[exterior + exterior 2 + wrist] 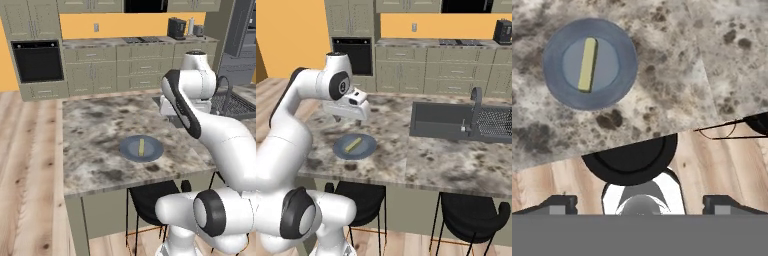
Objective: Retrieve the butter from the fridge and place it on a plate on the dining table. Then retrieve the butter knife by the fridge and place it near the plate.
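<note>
The butter [141, 146] [353, 145] [587, 65], a pale yellow stick, lies flat in the middle of the round blue-grey plate [127, 148] [366, 149] [614, 82]. The plate rests on the speckled marble dining table [95, 125] [436, 155] [677, 75] near its front edge. My gripper [348, 121] [640, 205] hangs open and empty above the table, above and slightly behind the plate, clear of the butter. The grey fridge [239, 45] stands at the far right of the left base view. The butter knife is out of view.
A sink [438, 122] with a faucet [474, 106] and a dish rack [495, 122] is set into the table to the right of the plate. Black stools [150, 200] [361, 197] [632, 157] stand under the near edge. Wall cabinets and an oven [37, 60] line the back.
</note>
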### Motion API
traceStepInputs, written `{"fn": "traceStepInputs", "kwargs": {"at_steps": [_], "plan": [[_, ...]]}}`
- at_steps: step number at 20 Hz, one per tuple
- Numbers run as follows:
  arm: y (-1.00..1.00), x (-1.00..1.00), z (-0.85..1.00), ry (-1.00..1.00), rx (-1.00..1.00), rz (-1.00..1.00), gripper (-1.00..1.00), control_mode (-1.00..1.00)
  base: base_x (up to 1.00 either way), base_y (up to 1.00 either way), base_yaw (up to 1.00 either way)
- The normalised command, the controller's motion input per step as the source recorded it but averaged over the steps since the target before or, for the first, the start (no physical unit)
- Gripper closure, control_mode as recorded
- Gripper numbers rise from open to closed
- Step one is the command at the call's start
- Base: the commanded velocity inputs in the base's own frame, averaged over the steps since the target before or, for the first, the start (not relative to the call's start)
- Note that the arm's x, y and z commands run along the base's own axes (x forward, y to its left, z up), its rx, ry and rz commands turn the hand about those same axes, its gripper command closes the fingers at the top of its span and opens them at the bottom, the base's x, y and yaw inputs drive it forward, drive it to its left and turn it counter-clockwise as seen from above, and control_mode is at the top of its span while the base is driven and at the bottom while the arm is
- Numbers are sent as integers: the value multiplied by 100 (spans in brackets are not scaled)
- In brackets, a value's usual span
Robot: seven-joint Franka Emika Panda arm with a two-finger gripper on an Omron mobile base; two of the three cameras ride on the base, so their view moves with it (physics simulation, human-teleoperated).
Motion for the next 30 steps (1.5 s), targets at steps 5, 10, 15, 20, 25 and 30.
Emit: {"fn": "traceStepInputs", "kwargs": {"at_steps": [5,10,15,20,25,30], "plan": [[-28,-80,13,16,-9,0,-100,-100,0,0,0],[0,-74,-44,4,-3,1,-100,-100,0,0,0],[0,-67,-58,-1,0,9,-100,-100,0,0,0],[0,-33,-35,-1,12,14,-100,-100,0,0,0],[0,-7,-25,-4,4,13,-100,-100,0,0,0],[0,0,-20,0,0,3,-100,-100,0,0,0]]}}
